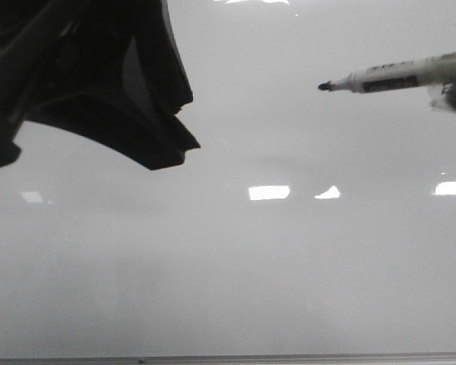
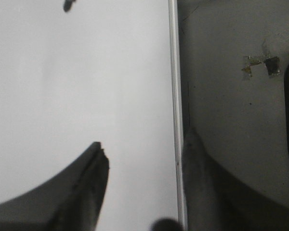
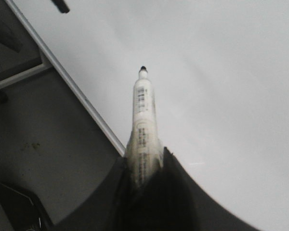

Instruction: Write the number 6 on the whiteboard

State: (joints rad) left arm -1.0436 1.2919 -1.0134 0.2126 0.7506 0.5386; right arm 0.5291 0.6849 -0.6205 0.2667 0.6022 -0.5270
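Right gripper clamps a white marker, black tip forward over the whiteboard; front view shows only that marker at upper right. Left gripper spreads wide, straddling the board's frame edge. Front view's board bears no digit.

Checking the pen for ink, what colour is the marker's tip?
Black, on a white barrel; the marker tip shows best in the front view.

Over the whiteboard, the left tool hangs at ten o'clock. The marker enters from three o'clock, gripped in the right tool, its tip pointing toward nine o'clock.
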